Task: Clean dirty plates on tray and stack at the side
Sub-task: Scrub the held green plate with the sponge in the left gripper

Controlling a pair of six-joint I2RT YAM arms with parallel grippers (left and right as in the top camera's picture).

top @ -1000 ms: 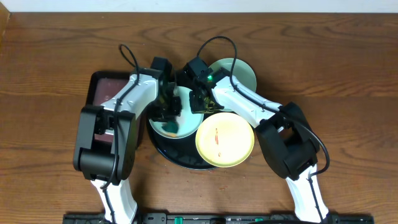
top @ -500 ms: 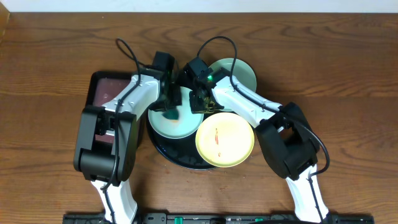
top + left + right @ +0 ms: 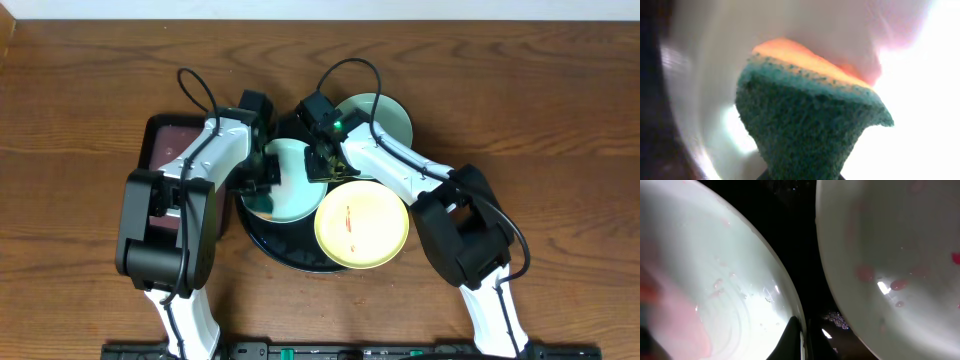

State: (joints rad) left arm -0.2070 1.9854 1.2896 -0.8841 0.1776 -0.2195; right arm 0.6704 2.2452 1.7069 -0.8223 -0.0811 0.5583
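A pale mint plate (image 3: pixel 295 185) lies on the left of the round black tray (image 3: pixel 290 258). My left gripper (image 3: pixel 262 185) is shut on a green and orange sponge (image 3: pixel 810 125) pressed on this plate's left part. My right gripper (image 3: pixel 322 165) is shut on the same plate's right rim (image 3: pixel 715 295), one finger on each side of the edge. A yellow plate (image 3: pixel 362 225) with a thin red smear rests on the tray's front right. A second mint plate (image 3: pixel 385 120) with red spots (image 3: pixel 890 255) lies at the tray's back right.
A smaller dark brown rectangular tray (image 3: pixel 160 150) sits left of the black tray, under my left arm. Both arms cross over the black tray. Bare wooden table (image 3: pixel 560 120) lies to the right and at the back.
My left gripper has swept the sponge over the mint plate, a little toward its left edge. My right gripper has stayed on the rim.
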